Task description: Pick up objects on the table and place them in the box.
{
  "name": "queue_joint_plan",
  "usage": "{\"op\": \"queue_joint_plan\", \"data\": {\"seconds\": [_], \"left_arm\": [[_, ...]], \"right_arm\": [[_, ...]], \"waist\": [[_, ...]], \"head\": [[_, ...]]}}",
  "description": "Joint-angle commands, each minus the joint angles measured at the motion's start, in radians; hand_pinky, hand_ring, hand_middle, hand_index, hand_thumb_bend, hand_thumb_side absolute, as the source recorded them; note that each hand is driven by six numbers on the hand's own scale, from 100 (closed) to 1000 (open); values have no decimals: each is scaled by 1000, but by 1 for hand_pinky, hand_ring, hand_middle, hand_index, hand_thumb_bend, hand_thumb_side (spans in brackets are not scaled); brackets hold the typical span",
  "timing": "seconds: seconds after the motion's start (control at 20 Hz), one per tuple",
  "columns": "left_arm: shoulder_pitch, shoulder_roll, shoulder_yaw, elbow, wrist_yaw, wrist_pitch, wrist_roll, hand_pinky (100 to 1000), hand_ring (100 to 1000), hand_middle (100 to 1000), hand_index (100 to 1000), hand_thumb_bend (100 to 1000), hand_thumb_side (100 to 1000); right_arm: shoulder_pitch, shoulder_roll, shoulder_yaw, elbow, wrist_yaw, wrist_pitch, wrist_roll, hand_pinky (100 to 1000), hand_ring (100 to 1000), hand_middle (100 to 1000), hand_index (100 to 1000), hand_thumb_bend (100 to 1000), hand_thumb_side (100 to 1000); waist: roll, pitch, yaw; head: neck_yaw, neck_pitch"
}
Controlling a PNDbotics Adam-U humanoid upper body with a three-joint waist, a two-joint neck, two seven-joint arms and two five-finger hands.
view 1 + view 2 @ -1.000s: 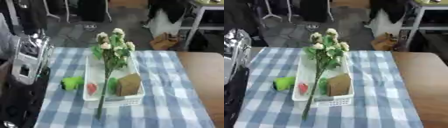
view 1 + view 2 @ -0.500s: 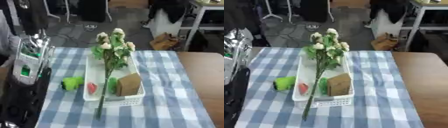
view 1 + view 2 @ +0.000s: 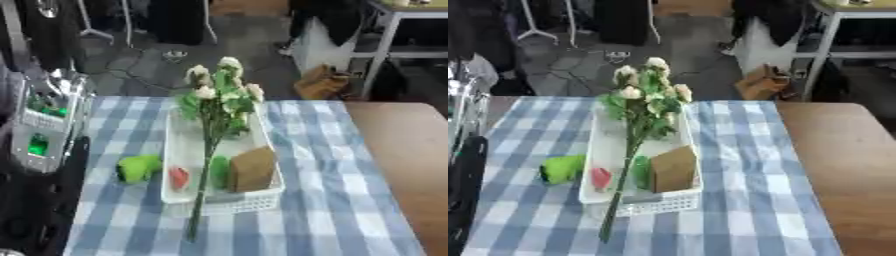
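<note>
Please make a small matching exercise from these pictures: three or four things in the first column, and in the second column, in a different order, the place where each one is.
Things:
1. green object
2. brown block
3. flower bunch
4. red object

Places:
A. lies lengthwise over the white box, stem end past its near edge
B. on the checked cloth, outside the box, at its left
C. inside the box, at its right side
D. inside the box, at its left side

Right pairs: 1-B, 2-C, 3-A, 4-D
</note>
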Motion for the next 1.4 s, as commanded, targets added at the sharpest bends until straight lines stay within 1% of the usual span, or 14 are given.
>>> {"op": "queue_joint_plan", "data": {"seconds": [0.05, 0.15, 0.3, 0.5, 0.55, 0.8, 0.9, 0.95, 1.05, 1.1, 1.25, 1.3, 1.35, 1.4], "left_arm": [[-11, 136, -2, 20, -135, 99, -86, 734, 995, 968, 1000, 100, 518], [-11, 224, -14, 75, -216, 134, -171, 740, 997, 964, 1000, 100, 499], [-7, 326, -32, 178, -285, 151, -279, 753, 998, 962, 1000, 100, 491], [-7, 394, -51, 305, -342, 134, -386, 786, 1000, 974, 1000, 100, 511], [-4, 410, -60, 338, -355, 124, -415, 839, 1000, 994, 1000, 100, 528], [6, 462, -94, 493, -397, 66, -545, 886, 1000, 1000, 1000, 100, 555], [8, 472, -98, 550, -400, 39, -563, 886, 1000, 1000, 1000, 100, 560], [14, 479, -106, 577, -399, 28, -571, 902, 1000, 1000, 1000, 100, 646], [22, 505, -138, 664, -389, 5, -585, 895, 1000, 1000, 1000, 100, 687], [24, 514, -151, 697, -384, -5, -576, 895, 1000, 1000, 1000, 100, 687], [32, 539, -196, 767, -369, -23, -521, 886, 1000, 1000, 1000, 100, 740], [38, 547, -214, 790, -359, -26, -498, 884, 1000, 1000, 1000, 100, 728], [42, 552, -229, 807, -349, -30, -476, 893, 1000, 1000, 1000, 100, 693], [46, 554, -242, 822, -342, -34, -453, 893, 1000, 1000, 1000, 100, 693]], "right_arm": [[-22, -24, -4, -15, 1, 6, -9, 612, 594, 565, 623, 100, 647], [-25, -25, -1, -15, 2, 10, -11, 612, 594, 565, 623, 100, 646], [-28, -27, 1, -15, 2, 13, -14, 612, 595, 565, 622, 100, 647], [-31, -27, 4, -15, 2, 16, -14, 613, 595, 564, 621, 100, 646], [-32, -27, 4, -15, 1, 17, -14, 613, 594, 564, 621, 100, 645], [-35, -28, 6, -15, -1, 21, -10, 613, 595, 564, 618, 100, 645], [-36, -28, 7, -15, -2, 22, -10, 613, 595, 564, 618, 100, 645], [-36, -28, 7, -15, -2, 22, -10, 613, 595, 564, 618, 100, 645], [-35, -31, 9, -15, -2, 22, -8, 613, 595, 564, 617, 100, 644], [-34, -32, 10, -15, -2, 23, -7, 613, 595, 564, 617, 100, 644], [-33, -36, 12, -15, -3, 22, -5, 613, 594, 564, 617, 100, 644], [-32, -38, 12, -15, -4, 22, -4, 613, 594, 564, 615, 100, 645], [-31, -38, 13, -15, -4, 23, -3, 613, 595, 564, 612, 100, 645], [-31, -38, 13, -15, -4, 22, -2, 613, 595, 564, 612, 100, 645]], "waist": [[2, -29, -4], [8, -33, -9], [14, -37, -15], [17, -38, -20], [18, -37, -21], [21, -37, -25], [22, -38, -26], [23, -37, -26], [26, -38, -26], [27, -39, -26], [29, -40, -25], [30, -41, -25], [31, -42, -25], [31, -43, -26]], "head": [[-7, -6], [-5, -5], [-3, -6], [-1, -11], [0, -12], [8, -9], [11, -9], [13, -9], [14, -7], [11, -6], [9, -3], [10, -3], [11, -3], [13, -2]]}}
